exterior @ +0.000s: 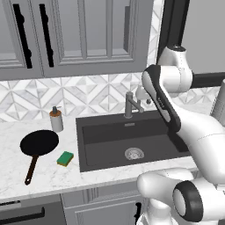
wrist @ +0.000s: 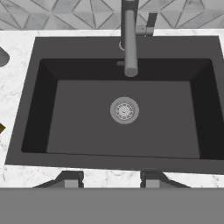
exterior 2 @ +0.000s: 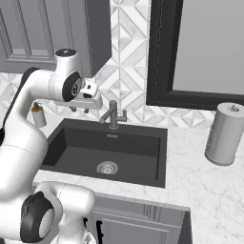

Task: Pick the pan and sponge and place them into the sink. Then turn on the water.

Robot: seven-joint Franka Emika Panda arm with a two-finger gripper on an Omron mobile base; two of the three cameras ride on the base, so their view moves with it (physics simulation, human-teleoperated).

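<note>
The black pan [exterior: 39, 143] lies flat on the marble counter left of the sink, its brown handle pointing toward the front edge. The green and yellow sponge [exterior: 65, 158] sits between the pan and the sink's left rim; a sliver of the sponge [wrist: 1, 127] shows at the hand view's left edge. The dark grey sink [exterior: 103, 151] holds nothing but its silver drain [wrist: 124, 110]. No stream runs from the faucet [exterior: 128, 104]. My gripper [exterior 2: 79, 110] hangs open high above the middle of the sink's front part, with nothing between its fingers.
A soap dispenser [exterior: 56, 119] stands behind the pan at the sink's back left corner. A grey paper towel roll [exterior 2: 224, 133] stands on the counter right of the sink. Wall cabinets hang above the counter, and a dark-framed window sits up and to the right of the faucet.
</note>
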